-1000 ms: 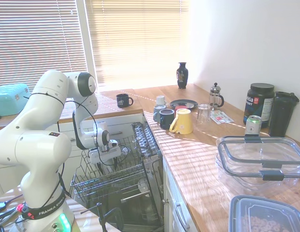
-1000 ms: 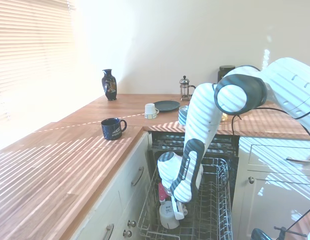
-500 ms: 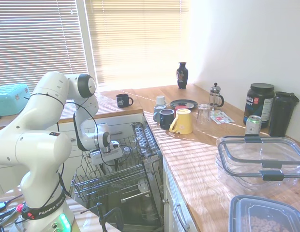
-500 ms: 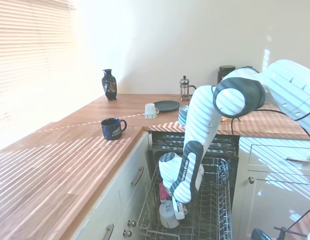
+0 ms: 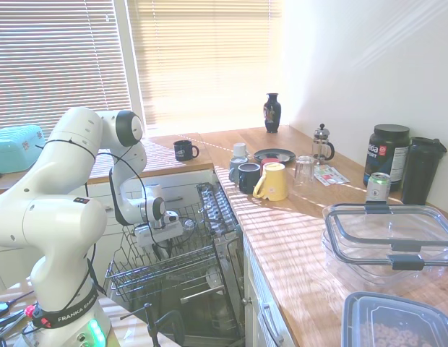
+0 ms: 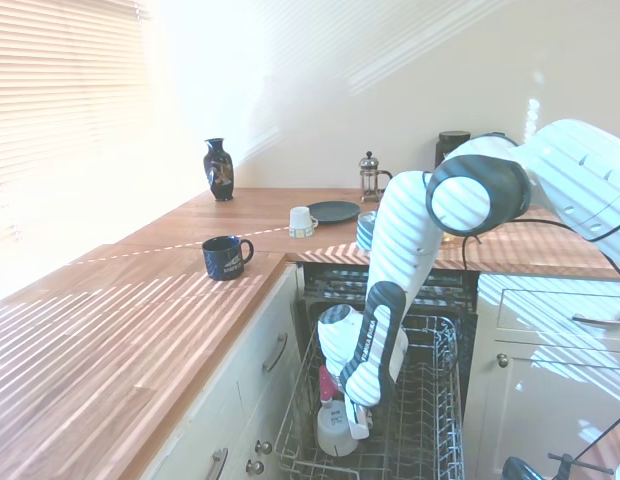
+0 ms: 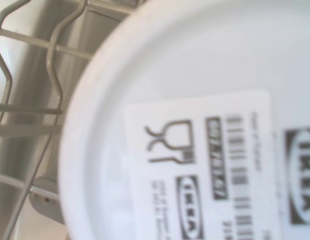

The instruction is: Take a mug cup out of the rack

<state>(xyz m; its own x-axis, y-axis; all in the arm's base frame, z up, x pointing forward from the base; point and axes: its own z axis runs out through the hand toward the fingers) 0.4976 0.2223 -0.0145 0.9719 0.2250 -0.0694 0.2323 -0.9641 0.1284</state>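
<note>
- The mug cup [image 6: 335, 428] sits upside down in the rack [image 6: 430, 440], near its front-left corner in the second exterior view, just below the end of the arm.
- In the wrist view the mug cup's white base [image 7: 195, 120] fills almost the whole picture, with a printed label and barcode sharp enough to read; this puts the camera very close above it and looking straight down on the base.
- The cup's long axis therefore runs about vertical, in line with the approach, with the base uppermost and the rim down on the grid.
- The gripper [image 6: 358, 425] hangs directly over or against the cup's side; the cup lies straight beneath it, not off to one side.
- Whether the fingers are spread, pressed together or already pinching the cup wall I cannot tell: the wrist body and the cup hide them in both exterior views.
- The coming move seems to turn on this vertical line: a straight lift should clear the upright tines [image 7: 55, 60] beside the cup.
- In the first exterior view the cup is hidden behind the arm and the rack wires.
</note>
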